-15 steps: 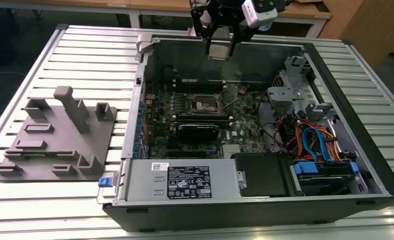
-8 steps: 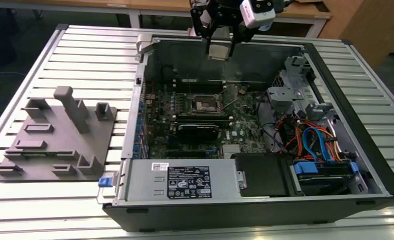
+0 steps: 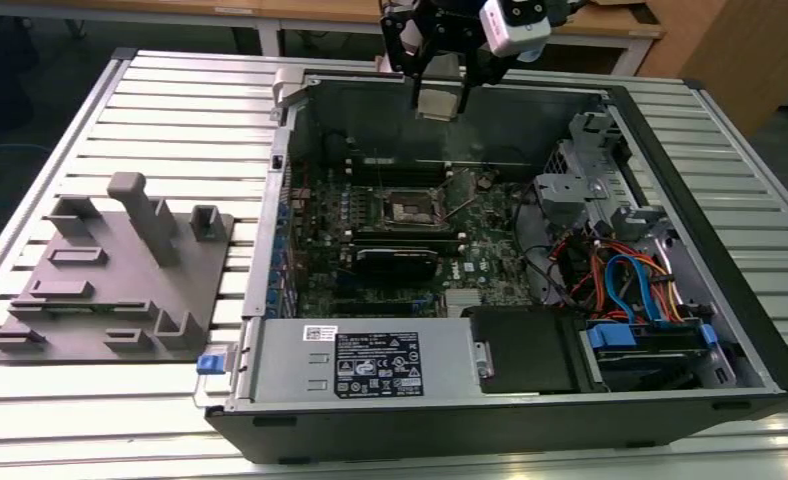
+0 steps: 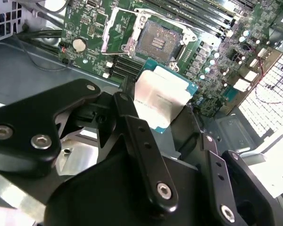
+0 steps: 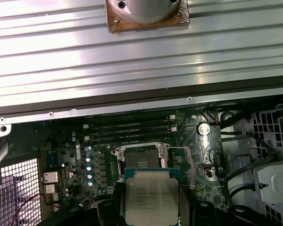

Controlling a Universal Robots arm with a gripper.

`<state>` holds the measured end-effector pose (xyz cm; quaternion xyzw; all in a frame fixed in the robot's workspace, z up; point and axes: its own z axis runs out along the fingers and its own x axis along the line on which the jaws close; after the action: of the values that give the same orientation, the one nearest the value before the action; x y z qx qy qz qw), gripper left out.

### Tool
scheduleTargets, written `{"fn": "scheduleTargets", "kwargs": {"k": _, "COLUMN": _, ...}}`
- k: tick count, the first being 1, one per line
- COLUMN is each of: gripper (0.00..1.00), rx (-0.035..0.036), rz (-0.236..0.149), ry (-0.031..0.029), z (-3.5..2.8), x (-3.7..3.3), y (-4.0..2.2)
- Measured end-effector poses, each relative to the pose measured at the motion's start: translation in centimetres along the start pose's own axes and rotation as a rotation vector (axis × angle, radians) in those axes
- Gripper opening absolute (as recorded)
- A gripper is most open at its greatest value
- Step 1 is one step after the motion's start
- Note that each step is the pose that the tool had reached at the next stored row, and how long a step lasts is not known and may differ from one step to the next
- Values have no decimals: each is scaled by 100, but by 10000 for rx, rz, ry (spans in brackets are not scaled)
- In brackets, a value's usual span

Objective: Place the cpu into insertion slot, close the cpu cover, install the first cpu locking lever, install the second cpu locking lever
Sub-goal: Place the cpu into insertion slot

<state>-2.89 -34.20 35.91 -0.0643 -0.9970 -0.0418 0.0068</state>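
Note:
My gripper (image 3: 441,98) hangs above the back wall of the open computer case (image 3: 274,250), shut on the cpu (image 3: 437,104), a flat square chip with a silver-grey top. In both wrist views the cpu (image 4: 161,99) (image 5: 151,200) sits between the black fingers (image 4: 132,122), well above the motherboard. Below it the insertion slot (image 3: 408,207) (image 4: 155,41) (image 5: 140,162) lies bare and dark inside its silvery frame. The cpu cover (image 4: 117,29) (image 5: 183,162) stands swung open on the side of the coin battery (image 4: 79,44). A thin wire lever (image 4: 165,16) runs along the slot's edge.
A grey fixture plate (image 3: 114,270) with upright blocks lies on the slatted table (image 3: 101,400) at the exterior view's left. Inside the case are memory slots (image 5: 127,127), a black block (image 3: 394,262) in front of the socket, the power supply (image 3: 367,362), and coloured cables (image 3: 634,280) with drive cages.

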Motion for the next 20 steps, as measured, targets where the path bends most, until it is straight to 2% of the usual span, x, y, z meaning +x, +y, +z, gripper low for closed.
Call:
{"fn": "scheduleTargets", "kwargs": {"k": 3, "gripper": 54, "rx": -2, "rz": 155, "ry": -13, "z": 0, "x": 0, "y": 0}}
{"fn": "scheduleTargets", "kwargs": {"k": 9, "gripper": 54, "rx": -14, "rz": 925, "ry": -75, "z": 4, "x": 0, "y": -1}}
{"fn": "scheduleTargets", "kwargs": {"k": 20, "gripper": 54, "rx": -16, "rz": 947, "ry": -78, "z": 5, "x": 0, "y": 0}}
